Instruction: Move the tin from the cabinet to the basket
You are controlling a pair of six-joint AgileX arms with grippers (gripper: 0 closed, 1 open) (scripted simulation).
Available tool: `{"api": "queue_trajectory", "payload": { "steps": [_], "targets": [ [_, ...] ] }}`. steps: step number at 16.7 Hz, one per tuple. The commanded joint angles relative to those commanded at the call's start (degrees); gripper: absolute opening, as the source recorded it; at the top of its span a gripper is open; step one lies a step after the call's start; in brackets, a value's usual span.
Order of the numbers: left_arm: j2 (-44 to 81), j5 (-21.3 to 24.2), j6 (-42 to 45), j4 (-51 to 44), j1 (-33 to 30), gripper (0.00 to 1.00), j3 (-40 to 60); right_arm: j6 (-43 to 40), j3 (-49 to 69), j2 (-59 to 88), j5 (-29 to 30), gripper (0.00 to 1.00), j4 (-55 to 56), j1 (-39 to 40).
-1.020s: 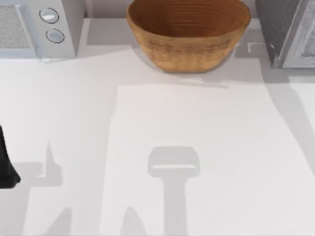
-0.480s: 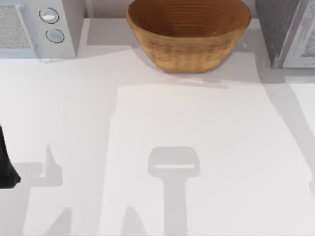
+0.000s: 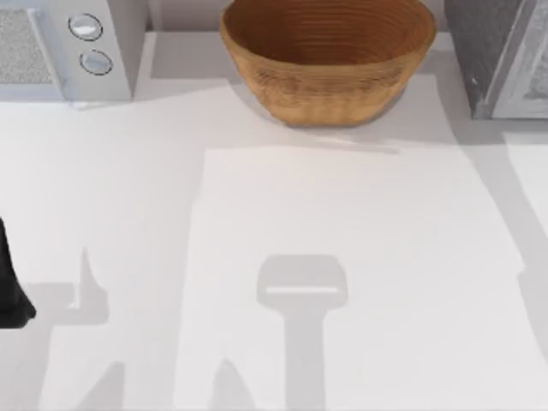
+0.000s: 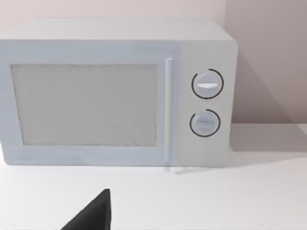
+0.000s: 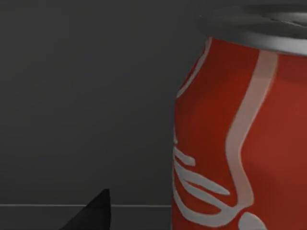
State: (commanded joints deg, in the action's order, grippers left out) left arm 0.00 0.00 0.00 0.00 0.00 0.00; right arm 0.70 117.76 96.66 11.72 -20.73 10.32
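White table [image 3: 257, 214] carries everything. On it, inside the dark cabinet [image 3: 488, 51] at the far right corner, the red tin [image 5: 240, 139] stands upright, very close before the right wrist camera. Whether either gripper's fingers are apart, I cannot tell. The wicker basket [image 3: 328, 64] sits far centre, a white microwave [image 3: 60, 47] far left. The left arm [image 3: 10, 287] is parked at the left edge.

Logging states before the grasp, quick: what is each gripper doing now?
Left gripper: parked at the table's left edge; fingers cannot be told.
Right gripper: close by the tin; cannot be told.
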Motion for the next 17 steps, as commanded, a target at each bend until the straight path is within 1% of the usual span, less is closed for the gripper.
{"api": "queue_trajectory", "payload": {
  "steps": [5,17],
  "targets": [
    [0.0,0.0,0.0,0.0,0.0,1.0,0.0,0.0,0.65,0.64,-0.11,1.0,-0.01,-0.12],
    [0.0,0.0,0.0,0.0,0.0,1.0,0.0,0.0,0.65,0.64,-0.11,0.1,-0.01,-0.12]
  ]
}}
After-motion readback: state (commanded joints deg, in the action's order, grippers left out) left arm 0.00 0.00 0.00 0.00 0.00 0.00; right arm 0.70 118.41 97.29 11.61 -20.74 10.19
